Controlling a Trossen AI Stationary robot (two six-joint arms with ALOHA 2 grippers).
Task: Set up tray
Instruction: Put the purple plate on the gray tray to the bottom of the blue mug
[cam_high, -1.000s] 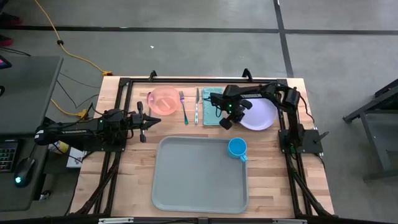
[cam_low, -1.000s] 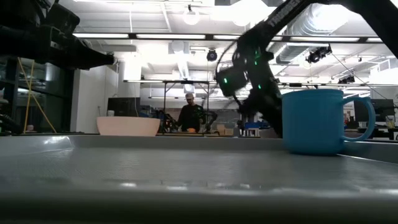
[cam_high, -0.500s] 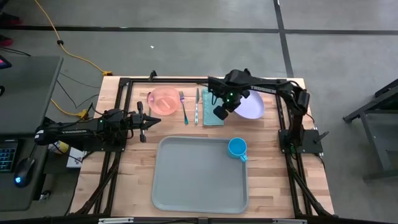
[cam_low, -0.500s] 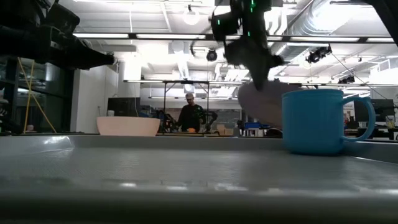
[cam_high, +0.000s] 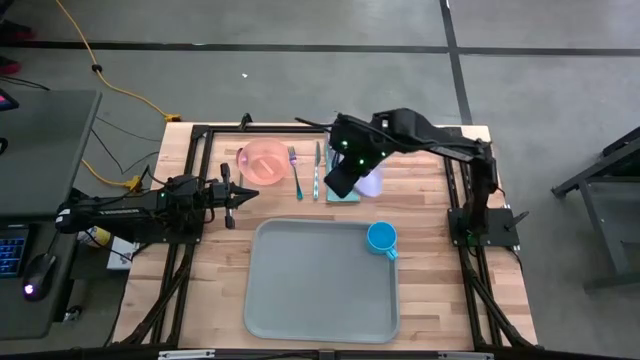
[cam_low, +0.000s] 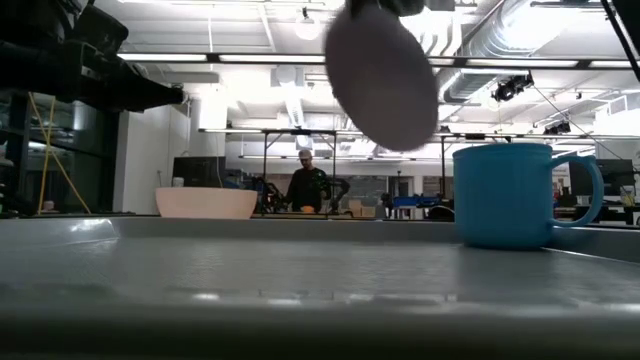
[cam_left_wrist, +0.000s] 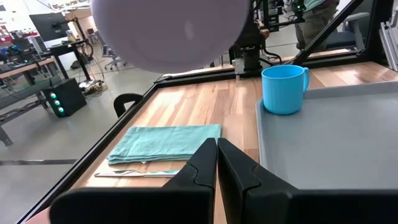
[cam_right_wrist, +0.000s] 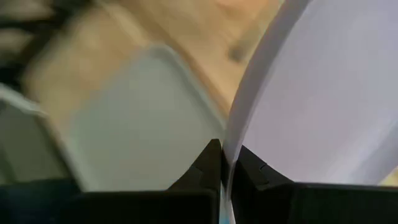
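A pale lavender plate (cam_high: 373, 180) hangs high over the table's far middle, with my right gripper (cam_high: 354, 184) shut on it. In the low view the plate (cam_low: 380, 75) shows tilted, above the blue mug (cam_low: 505, 195). That mug (cam_high: 381, 238) stands on the far right corner of the grey-green tray (cam_high: 310, 290). My left gripper (cam_high: 240, 193) waits shut and level at the table's left, touching nothing. My right gripper pinches the plate's rim (cam_right_wrist: 231, 134) between its two fingers. The fingers slant down from above. The plate is lifted clear of the table and hangs steeply tilted below the fingers.
A pink bowl (cam_high: 263, 160), a fork (cam_high: 295, 172) and a knife (cam_high: 317, 170) lie at the far side, left of a teal napkin (cam_left_wrist: 165, 142). Bare wood lies right of the napkin. A person stands in the room beyond the table.
My right gripper has risen steeply and gone a little toward the table's left, tipping further downward. The plate has come off the table at the far right and now hangs tilted high above the napkin. My left arm has kept still.
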